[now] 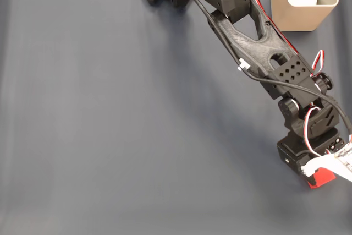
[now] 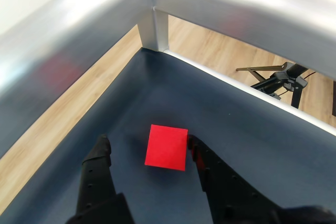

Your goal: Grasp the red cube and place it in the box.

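Observation:
The red cube (image 2: 167,147) lies flat on the dark mat near the table's corner. My gripper (image 2: 146,145) is open and lowered around it. The left finger (image 2: 98,153) stands apart from the cube, while the right finger (image 2: 195,148) is right at the cube's edge. In the fixed view the black arm (image 1: 258,53) reaches to the lower right, and only a corner of the red cube (image 1: 323,179) peeks out under the wrist. The beige box (image 1: 300,15) stands upright at the top right, far from the cube, with something white inside.
A dark grey mat (image 1: 110,114) covers the table. Silver metal rails (image 2: 79,24) and a post (image 2: 153,27) fence the corner just beyond the cube. Past them are a wooden floor and a black tripod (image 2: 278,80).

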Available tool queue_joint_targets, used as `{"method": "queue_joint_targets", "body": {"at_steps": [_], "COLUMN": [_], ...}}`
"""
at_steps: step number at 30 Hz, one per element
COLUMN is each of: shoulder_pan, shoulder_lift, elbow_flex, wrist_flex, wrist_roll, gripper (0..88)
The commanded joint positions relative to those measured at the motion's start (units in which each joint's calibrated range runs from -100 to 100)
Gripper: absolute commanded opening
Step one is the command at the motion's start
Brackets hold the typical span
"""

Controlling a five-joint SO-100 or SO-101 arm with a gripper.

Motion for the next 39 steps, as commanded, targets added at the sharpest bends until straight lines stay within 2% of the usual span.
{"method": "queue_joint_targets", "body": {"at_steps": [1,14,23,39], "shoulder_pan": [-1.08,-2.08,-1.58,-1.51], "shoulder_lift": [-0.59,-0.42,-0.51,-3.45], "elbow_flex": [-3.14,-3.68,-3.04,2.16], "wrist_flex": [-0.87,-0.95,0.52,1.43], "wrist_roll": [-0.29,-0.44,1.12,2.88], "gripper": [34.2,33.8,23.3,17.9]}}
